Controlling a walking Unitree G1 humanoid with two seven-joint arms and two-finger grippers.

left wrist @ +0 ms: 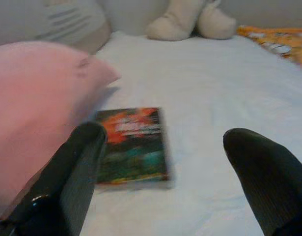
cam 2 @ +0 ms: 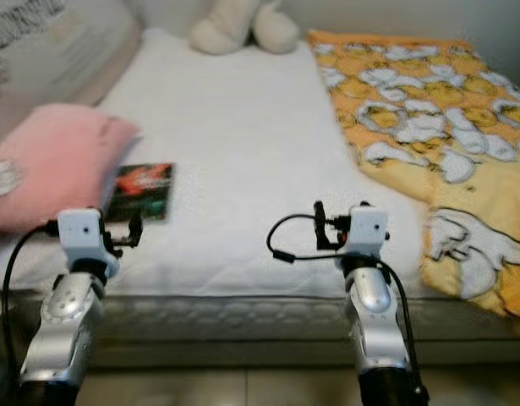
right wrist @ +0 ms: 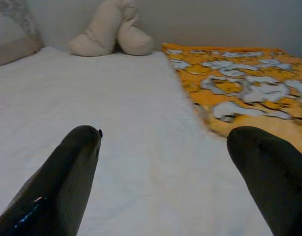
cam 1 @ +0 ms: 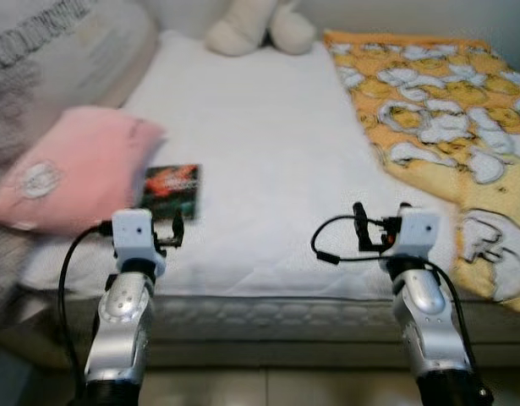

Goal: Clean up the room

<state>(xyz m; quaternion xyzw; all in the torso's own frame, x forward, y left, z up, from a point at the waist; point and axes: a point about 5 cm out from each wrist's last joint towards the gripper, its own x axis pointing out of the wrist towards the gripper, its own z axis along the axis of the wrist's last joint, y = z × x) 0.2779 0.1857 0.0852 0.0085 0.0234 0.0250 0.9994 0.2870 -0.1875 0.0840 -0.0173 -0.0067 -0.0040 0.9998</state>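
Grabbing the book (cam 1: 170, 192) looks like the step in hand. It's lying flat on the white bed (cam 1: 268, 152), right up against the pink pillow (cam 1: 69, 169), just ahead of the left gripper (left wrist: 163, 162). Best bet is probably to come in low from the open side, away from the pillow, and get one finger under the cover's edge. Both sets of fingers are spread wide, holding nothing. The right gripper (right wrist: 165, 167) hovers over bare sheet near the orange blanket (cam 1: 446, 110).

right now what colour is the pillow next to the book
Pink, the pillow beside the book; clearest in the left eye view.
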